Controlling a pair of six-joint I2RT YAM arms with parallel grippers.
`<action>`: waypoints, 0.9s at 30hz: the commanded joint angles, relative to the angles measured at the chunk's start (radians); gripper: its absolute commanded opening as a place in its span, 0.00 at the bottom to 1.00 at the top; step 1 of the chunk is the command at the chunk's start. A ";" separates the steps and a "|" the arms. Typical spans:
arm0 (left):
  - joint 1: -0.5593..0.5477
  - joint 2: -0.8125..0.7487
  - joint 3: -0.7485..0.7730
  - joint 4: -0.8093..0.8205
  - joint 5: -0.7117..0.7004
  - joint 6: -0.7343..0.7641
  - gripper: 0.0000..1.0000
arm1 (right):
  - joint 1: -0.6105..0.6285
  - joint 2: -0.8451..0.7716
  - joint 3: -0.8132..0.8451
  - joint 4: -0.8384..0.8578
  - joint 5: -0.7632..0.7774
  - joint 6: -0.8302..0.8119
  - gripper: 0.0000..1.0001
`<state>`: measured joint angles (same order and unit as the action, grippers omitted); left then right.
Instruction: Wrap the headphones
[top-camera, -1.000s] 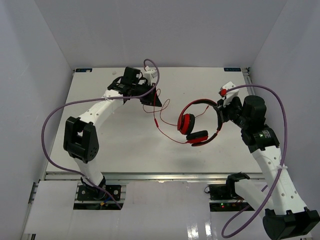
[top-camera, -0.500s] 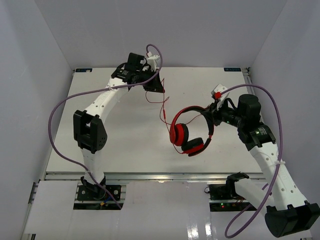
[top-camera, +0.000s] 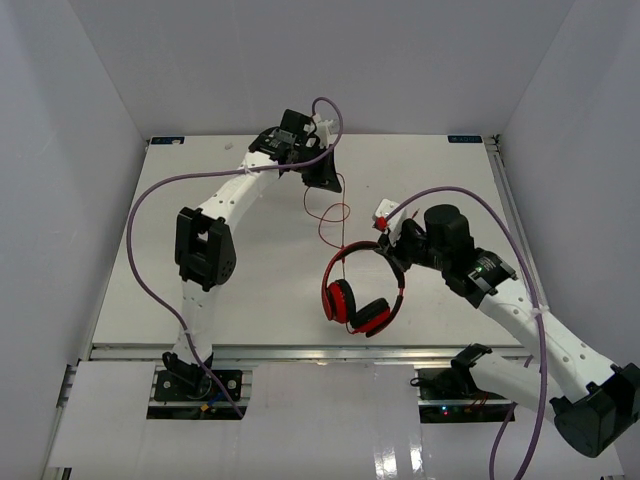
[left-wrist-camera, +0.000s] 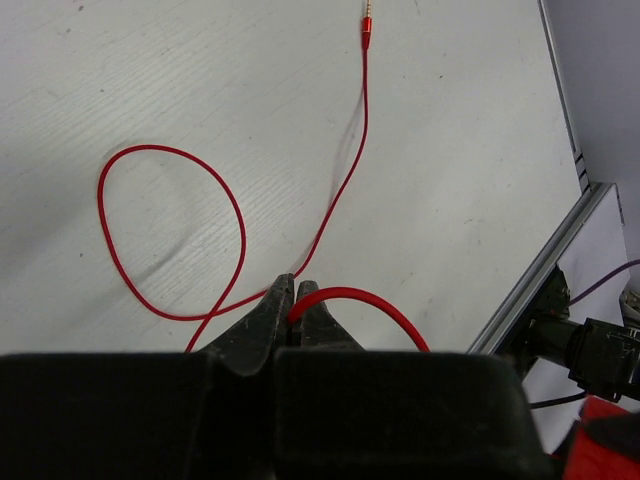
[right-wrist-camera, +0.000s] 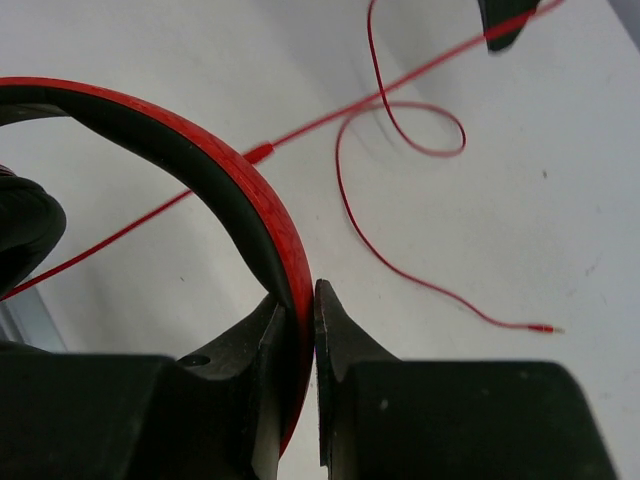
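Observation:
The red headphones (top-camera: 352, 300) hang tilted over the middle of the table, ear cups low and nearest the front edge. My right gripper (top-camera: 392, 250) is shut on the red headband (right-wrist-camera: 235, 165), which passes between its fingertips (right-wrist-camera: 303, 292). A black ear cushion (right-wrist-camera: 20, 225) shows at the left of the right wrist view. The thin red cable (top-camera: 335, 212) loops on the table below my left gripper (top-camera: 326, 176) at the far side. That gripper (left-wrist-camera: 293, 292) is shut on the cable (left-wrist-camera: 365, 100). A loop and the gold plug (left-wrist-camera: 367, 28) lie on the table beyond it.
Thick purple robot cables (top-camera: 150, 200) arc beside each arm. White walls enclose the table (top-camera: 240, 290) on three sides. An aluminium rail (top-camera: 300, 352) runs along the near edge, and the table's right edge (left-wrist-camera: 545, 265) shows in the left wrist view.
My right gripper has carried the headphones left and toward the near edge. My left gripper has moved right along the far side, still holding the cable.

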<state>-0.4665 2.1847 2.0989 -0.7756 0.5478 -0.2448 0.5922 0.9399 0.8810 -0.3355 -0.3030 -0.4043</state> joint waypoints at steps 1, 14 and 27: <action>-0.001 -0.119 0.023 -0.017 -0.070 0.020 0.00 | 0.018 -0.001 -0.036 0.095 0.296 -0.005 0.08; 0.000 -0.246 -0.057 -0.053 -0.117 0.045 0.00 | 0.017 0.074 -0.020 0.179 0.623 -0.048 0.08; -0.026 -0.380 -0.113 -0.008 0.055 -0.044 0.00 | -0.113 0.262 0.087 0.279 0.812 0.160 0.08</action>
<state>-0.4734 1.9151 2.0098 -0.8022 0.5429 -0.2719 0.5129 1.1797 0.8765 -0.1923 0.4225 -0.3229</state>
